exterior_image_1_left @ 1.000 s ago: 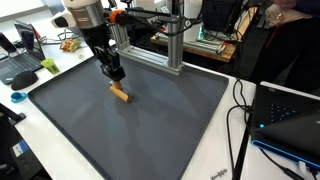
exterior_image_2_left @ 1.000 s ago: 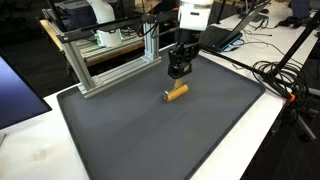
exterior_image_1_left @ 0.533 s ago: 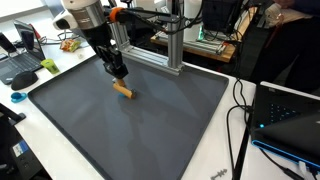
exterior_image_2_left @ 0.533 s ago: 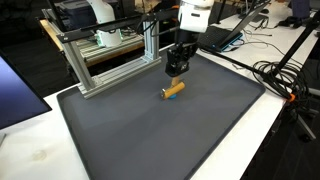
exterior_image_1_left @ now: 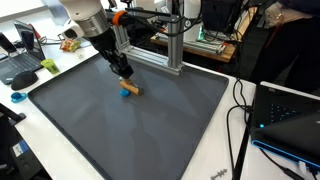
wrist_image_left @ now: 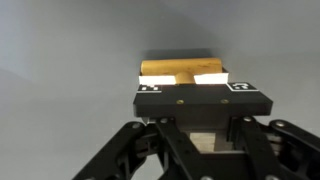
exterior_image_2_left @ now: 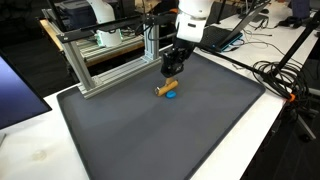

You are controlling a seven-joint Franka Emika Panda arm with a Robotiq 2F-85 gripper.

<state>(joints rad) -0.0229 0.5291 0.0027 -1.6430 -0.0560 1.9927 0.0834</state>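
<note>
Gripper (exterior_image_1_left: 125,76) is closed down on the black mount that carries the yellow cylinder (exterior_image_1_left: 133,89), probably so the fingers clear the dark mat (exterior_image_1_left: 150,130) just below. A small blue bit (exterior_image_1_left: 124,93) sits at its 7 o'clock. The arm reaches down from 11 o'clock with its wrist tilted.

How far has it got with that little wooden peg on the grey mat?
Done: the gripper is down at the wooden cylinder, jaws shut on the black mount that carries it, as the wrist view shows. In hand: the cylinder is held close to the dark mat, a small blue piece beside it. Left: setting it down and letting go.
</note>
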